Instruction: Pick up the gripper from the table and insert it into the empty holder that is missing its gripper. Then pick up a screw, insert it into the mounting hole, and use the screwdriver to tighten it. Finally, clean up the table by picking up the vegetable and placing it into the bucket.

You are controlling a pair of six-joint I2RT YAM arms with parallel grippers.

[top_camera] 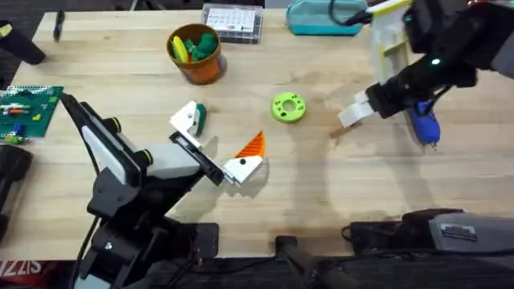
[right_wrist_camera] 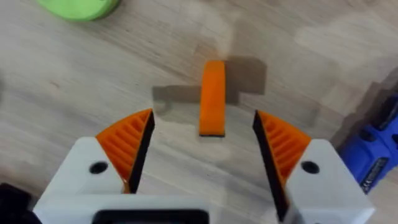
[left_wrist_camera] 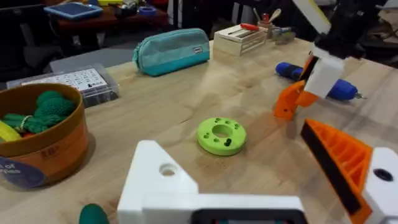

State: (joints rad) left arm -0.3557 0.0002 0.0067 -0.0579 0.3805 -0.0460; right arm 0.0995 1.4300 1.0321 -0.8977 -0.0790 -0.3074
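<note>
Overhead view, no legible writing, bucket (top_camera: pixel 195 54), screwdriver (top_camera: pixel 424 124), table (top_camera: pixel 321 185)

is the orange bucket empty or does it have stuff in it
Not empty. The bucket holds green and yellow items, which show above its rim in the overhead and left wrist views.

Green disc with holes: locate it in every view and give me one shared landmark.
Overhead: green disc near the centre, between the bucket and the screwdriver.
Left wrist: green disc between bucket and screwdriver.
Right wrist: green disc lying well apart from the screwdriver.
Shared landmark: the blue-handled screwdriver.
</note>
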